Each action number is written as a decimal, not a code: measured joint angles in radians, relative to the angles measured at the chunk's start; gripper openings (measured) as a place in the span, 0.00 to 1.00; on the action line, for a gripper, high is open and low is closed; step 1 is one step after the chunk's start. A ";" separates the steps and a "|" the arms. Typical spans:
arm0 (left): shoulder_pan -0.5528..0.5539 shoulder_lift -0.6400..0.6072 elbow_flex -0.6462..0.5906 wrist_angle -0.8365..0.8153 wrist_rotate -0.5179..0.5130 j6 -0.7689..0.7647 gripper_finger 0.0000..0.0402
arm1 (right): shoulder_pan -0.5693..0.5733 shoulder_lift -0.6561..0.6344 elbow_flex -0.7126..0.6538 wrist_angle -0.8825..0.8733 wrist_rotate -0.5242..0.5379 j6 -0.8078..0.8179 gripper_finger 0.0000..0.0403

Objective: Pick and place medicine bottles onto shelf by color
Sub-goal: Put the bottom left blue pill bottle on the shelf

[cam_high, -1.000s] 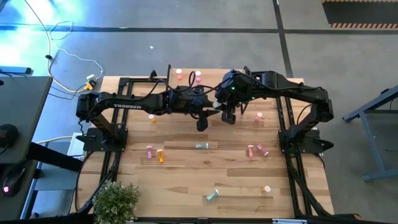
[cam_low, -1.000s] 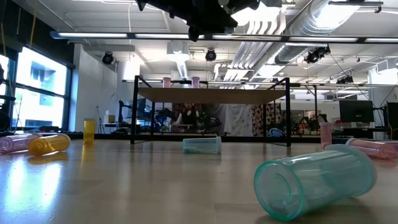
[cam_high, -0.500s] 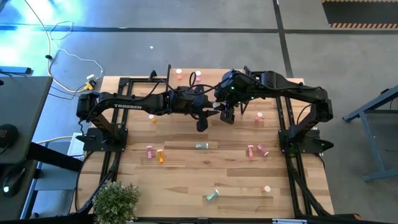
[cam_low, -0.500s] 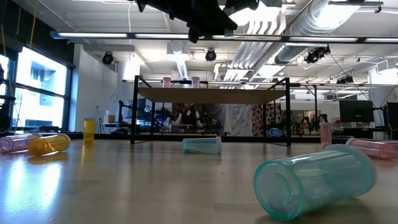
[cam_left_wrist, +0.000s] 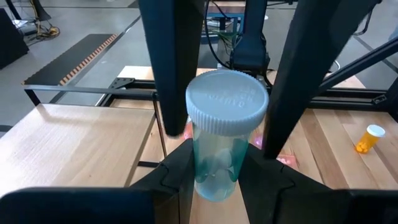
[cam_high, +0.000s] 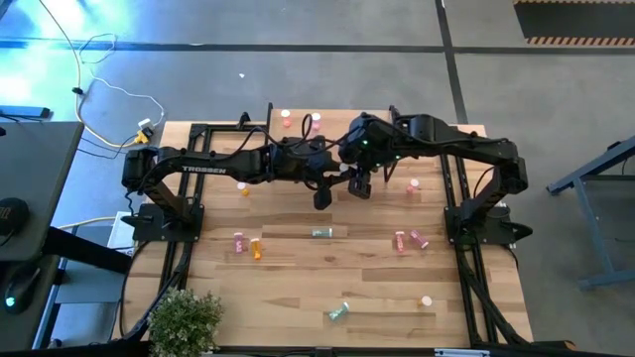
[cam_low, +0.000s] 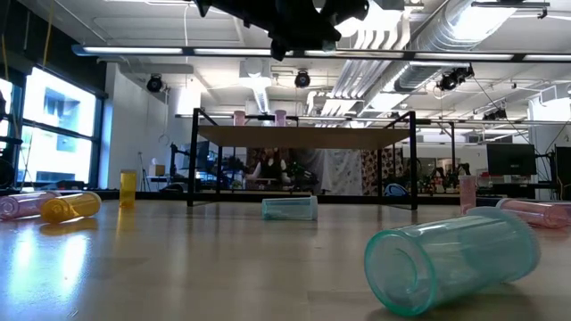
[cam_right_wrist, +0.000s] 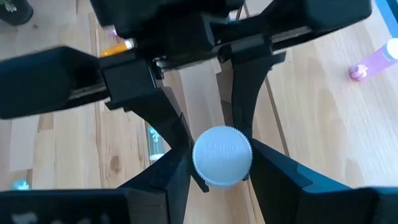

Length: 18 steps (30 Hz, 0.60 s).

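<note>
Left wrist view: translucent teal bottle (cam_left_wrist: 219,155), ribbed white cap, between left claw (cam_left_wrist: 225,134) fingers.

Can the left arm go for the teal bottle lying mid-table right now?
Probably not yet: the left gripper is shut on a capped teal bottle beside the right gripper; the lying teal bottle sits unobstructed.

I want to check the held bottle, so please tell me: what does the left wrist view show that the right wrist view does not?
Only left wrist: the bottle with its teal body seen from the side, held in the left gripper. Only right wrist: the cap seen end-on, hiding that body, and a second teal bottle lying on the table. Both: the white cap, with the right gripper at it.
</note>
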<state>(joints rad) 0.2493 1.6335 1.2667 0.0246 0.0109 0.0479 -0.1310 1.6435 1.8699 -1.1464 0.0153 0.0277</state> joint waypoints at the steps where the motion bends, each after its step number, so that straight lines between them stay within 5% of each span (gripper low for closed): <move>1: 0.000 -0.001 0.000 0.000 0.000 0.000 0.24 | 0.000 0.002 0.000 0.002 0.000 0.000 0.36; 18: 0.000 -0.001 0.001 -0.005 0.000 -0.002 0.24 | 0.000 0.004 0.000 0.005 0.005 0.002 0.23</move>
<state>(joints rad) 0.2493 1.6325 1.2678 0.0193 0.0109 0.0463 -0.1310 1.6478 1.8696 -1.1410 0.0206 0.0301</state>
